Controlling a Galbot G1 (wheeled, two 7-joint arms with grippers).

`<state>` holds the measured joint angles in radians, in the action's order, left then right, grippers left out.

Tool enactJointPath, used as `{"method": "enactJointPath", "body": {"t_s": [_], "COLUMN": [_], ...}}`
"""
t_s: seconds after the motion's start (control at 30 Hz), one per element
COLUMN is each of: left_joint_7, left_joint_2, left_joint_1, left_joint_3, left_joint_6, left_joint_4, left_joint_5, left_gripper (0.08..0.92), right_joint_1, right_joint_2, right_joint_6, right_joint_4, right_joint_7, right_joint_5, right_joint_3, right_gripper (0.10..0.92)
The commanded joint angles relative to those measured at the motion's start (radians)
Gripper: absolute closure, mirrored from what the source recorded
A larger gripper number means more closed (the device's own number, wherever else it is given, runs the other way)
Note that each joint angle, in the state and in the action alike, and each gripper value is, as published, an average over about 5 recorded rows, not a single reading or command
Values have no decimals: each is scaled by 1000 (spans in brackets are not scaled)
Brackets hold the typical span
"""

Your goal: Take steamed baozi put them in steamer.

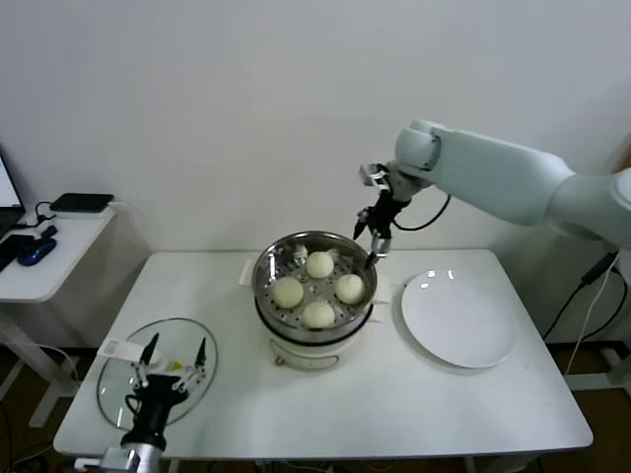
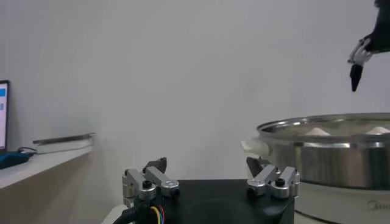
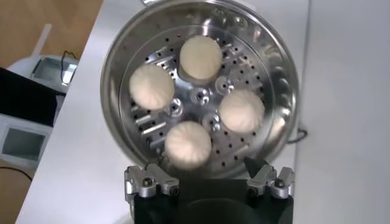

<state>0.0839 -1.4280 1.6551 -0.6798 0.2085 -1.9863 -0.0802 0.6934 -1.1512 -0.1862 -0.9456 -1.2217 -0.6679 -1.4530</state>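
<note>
The steamer [image 1: 260, 281] is a shiny steel basket with a perforated floor, standing mid-table on a white pot base [image 1: 314, 353]. Several cream-white baozi lie inside it, among them one at the back [image 1: 318, 264], one on the left [image 1: 288, 292] and one in front [image 1: 317, 314]. My right gripper [image 1: 368, 244] hangs open and empty above the basket's far right rim. In the right wrist view the baozi [image 3: 200, 56] and the basket's rim [image 3: 113, 73] lie below the open gripper [image 3: 206, 163]. My left gripper [image 1: 176, 345] rests open and empty at the front left.
An empty round white plate [image 1: 458, 320] lies right of the steamer. A flat glass lid [image 1: 116, 382] lies under the left gripper at the table's front left corner. A low side table [image 1: 54, 261] with dark devices stands to the left.
</note>
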Motion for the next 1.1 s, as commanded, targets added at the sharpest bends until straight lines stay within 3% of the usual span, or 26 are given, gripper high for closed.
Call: {"method": "enactJointPath", "body": {"t_s": [0.03, 0.27, 0.6, 0.83, 1.1], "left_joint_7": [0, -3, -10, -11, -16], "left_joint_2": [-3, -2, -9, -30, -40], "left_joint_1": [3, 21, 32, 59, 58], "left_joint_3": [6, 8, 22, 44, 51], "left_joint_6": [-1, 5, 20, 37, 35], "left_joint_4": [-6, -11, 4, 2, -2], "left_joint_5": [5, 3, 17, 29, 31], "left_gripper": [177, 177, 177, 177, 177], "right_joint_1": [91, -58, -708, -1178, -1642], "right_joint_2": [270, 501, 738, 699, 448], "right_joint_6": [11, 20, 68, 166, 236], "right_joint_4": [-180, -293, -490, -592, -714], "right_joint_7": [9, 137, 497, 797, 1020], "right_joint_5": [1, 46, 140, 171, 272], "right_joint_3": [-15, 139, 812, 1259, 1718], "right_gripper": [203, 203, 203, 203, 203]}}
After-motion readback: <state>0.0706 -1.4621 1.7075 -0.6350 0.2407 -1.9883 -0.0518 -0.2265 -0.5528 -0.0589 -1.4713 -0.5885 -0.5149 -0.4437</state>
